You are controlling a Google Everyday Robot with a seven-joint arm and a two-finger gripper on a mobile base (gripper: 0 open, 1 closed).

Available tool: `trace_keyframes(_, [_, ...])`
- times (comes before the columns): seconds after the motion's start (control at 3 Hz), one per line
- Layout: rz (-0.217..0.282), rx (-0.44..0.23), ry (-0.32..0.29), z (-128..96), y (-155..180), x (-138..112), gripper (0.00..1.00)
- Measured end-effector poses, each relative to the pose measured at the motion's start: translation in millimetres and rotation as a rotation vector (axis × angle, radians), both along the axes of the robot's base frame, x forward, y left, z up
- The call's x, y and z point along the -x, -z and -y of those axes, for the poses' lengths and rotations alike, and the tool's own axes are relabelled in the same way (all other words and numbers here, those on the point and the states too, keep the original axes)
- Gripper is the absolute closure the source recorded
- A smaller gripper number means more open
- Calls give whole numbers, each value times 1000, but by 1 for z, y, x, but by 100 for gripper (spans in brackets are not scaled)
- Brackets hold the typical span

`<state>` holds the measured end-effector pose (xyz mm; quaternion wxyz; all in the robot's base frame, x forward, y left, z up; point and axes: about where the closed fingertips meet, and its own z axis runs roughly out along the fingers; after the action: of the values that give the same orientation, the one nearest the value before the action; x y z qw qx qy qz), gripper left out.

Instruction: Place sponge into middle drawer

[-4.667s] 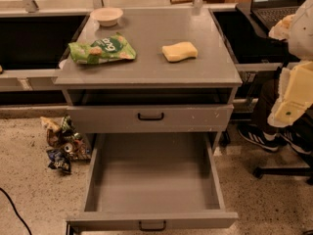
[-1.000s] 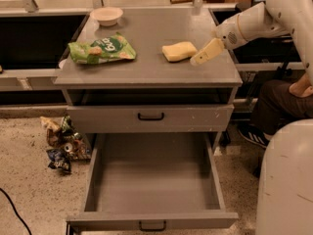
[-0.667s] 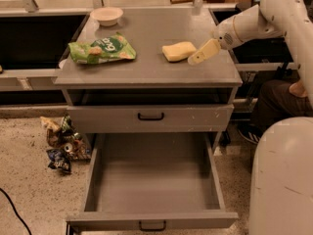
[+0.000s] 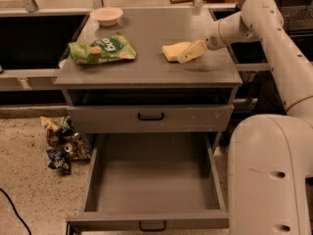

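Cabinet top (image 4: 146,58) holds one sponge (image 4: 171,51), gripper (image 4: 190,52) beside.

Cabinet (image 4: 146,67) top is carrying: one sponge (image 4: 172,51), one bag (image 4: 101,49), one bowl (image 4: 106,15). Two handled drawers are showing: one upper drawer (image 4: 195,118), shut; one middle drawer (image 4: 154,180), pulled out. One gripper (image 4: 191,52) is hanging at the sponge's right end. One heap of wrappers (image 4: 61,143) is lying on the floor.

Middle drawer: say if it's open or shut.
Open: middle drawer pulled out, floor showing. Gripper is beside the sponge on the cabinet top.
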<state>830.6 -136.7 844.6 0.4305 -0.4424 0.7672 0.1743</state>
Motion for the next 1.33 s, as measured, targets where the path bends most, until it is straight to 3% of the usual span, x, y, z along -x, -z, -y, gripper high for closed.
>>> trace_keyframes(0.33, [-5, -3, -6, -6, 6, -4, 0])
trace_keyframes(1.0, [-18, -12, -38, -22, 15, -6, 42])
trace_keyframes(1.33, [9, -27, -71, -30, 3, 1, 65])
